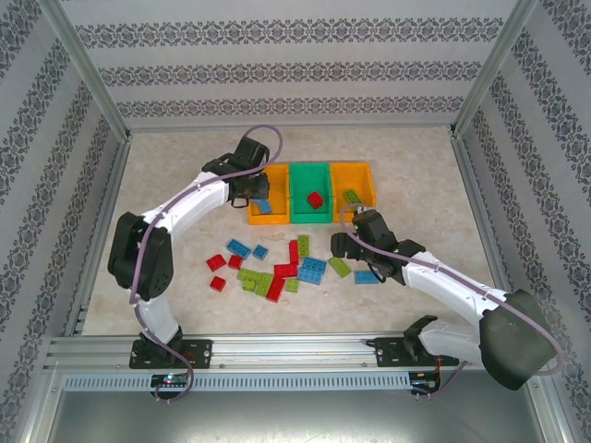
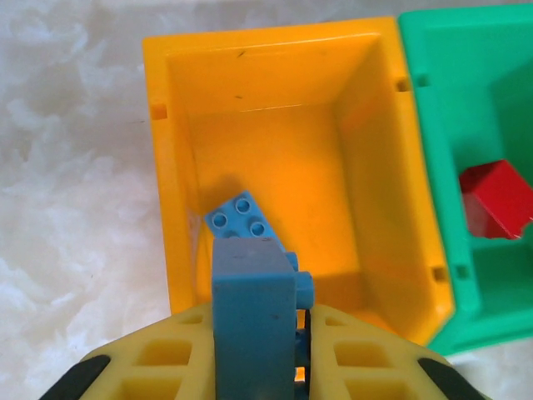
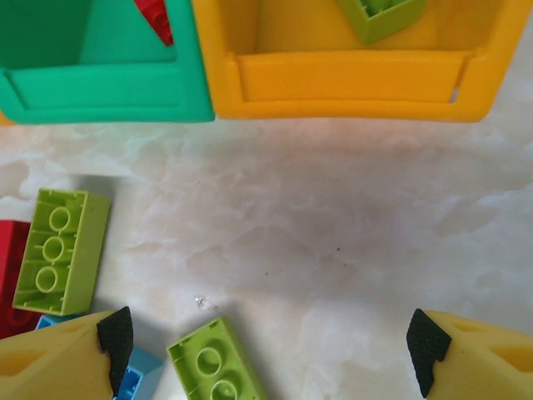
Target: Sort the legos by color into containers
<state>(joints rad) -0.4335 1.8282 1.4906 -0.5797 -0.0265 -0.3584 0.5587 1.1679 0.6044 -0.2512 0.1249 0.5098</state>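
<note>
My left gripper point(image 1: 247, 189) hangs over the left orange container point(image 1: 268, 221), shut on a blue lego point(image 2: 254, 317) held on edge between the yellow fingers. Another blue lego point(image 2: 241, 215) lies inside that container point(image 2: 366, 167). The green container point(image 1: 309, 177) holds a red lego point(image 1: 315, 199); the right orange container point(image 1: 354, 175) holds a light green lego point(image 1: 353, 196). My right gripper point(image 1: 349, 242) stands open just in front of the containers. A light green lego point(image 3: 218, 367) lies on the table between its fingers, untouched. Several loose legos point(image 1: 277, 268) lie in the table's middle.
An aluminium rail point(image 1: 295, 349) runs along the near edge, and patterned walls close in the sides and back. Another light green lego point(image 3: 58, 250) lies left of the right gripper, beside red and blue ones. Bare marble table point(image 1: 425, 212) lies right of the containers.
</note>
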